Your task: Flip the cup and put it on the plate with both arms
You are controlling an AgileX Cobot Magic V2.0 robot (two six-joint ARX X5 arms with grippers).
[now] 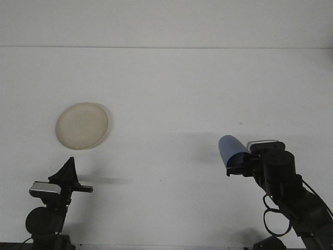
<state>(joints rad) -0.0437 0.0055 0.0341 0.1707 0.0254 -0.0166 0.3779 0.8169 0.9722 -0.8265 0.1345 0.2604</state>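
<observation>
Right claw (235, 165) grips tilted blue cup (230, 147).

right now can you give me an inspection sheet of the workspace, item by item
surface: plain white tabletop, bare apart from the job's things
job's things: round shallow cream plate lying flat at left; blue plastic cup at right, held off the table and tilted, its closed end up and to the left
clutter: nothing seen
grippers: right claw shut on the cup's lower end; left claw points upward below the plate, holds nothing, finger state unclear
cables: black cable loop hanging under the right arm, clear of the table's things
surroundings: white back wall meeting the table's far edge; nothing else seen
</observation>
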